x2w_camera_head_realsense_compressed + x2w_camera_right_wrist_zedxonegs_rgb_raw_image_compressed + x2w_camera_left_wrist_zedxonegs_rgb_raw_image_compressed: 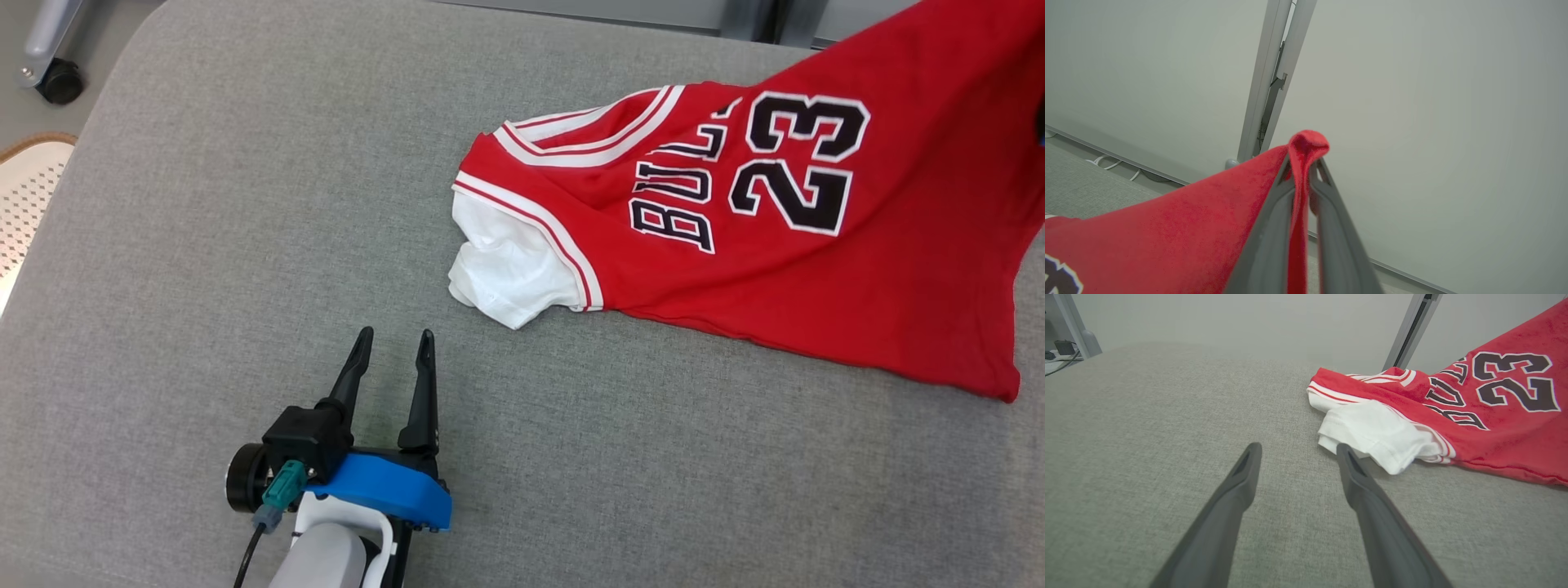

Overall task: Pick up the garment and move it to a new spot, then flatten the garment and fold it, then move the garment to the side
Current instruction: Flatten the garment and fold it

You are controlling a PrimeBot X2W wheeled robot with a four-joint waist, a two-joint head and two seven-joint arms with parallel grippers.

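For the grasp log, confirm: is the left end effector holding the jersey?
No, the left end effector stands open and empty, short of the jersey.

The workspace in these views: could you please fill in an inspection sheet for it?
Surface: grey fabric surface, jersey at its far right.
Job's things: red jersey with white sleeve, collar end lying on the surface, other end lifted.
Clutter: nothing seen.
Grippers: left gripper open, low over the surface, short of the sleeve; right gripper pinching a red fold of the jersey.
Cables: dark cable at the left wrist; white cables at the foot of the pale wall.
Surroundings: metal post, caster wheel.
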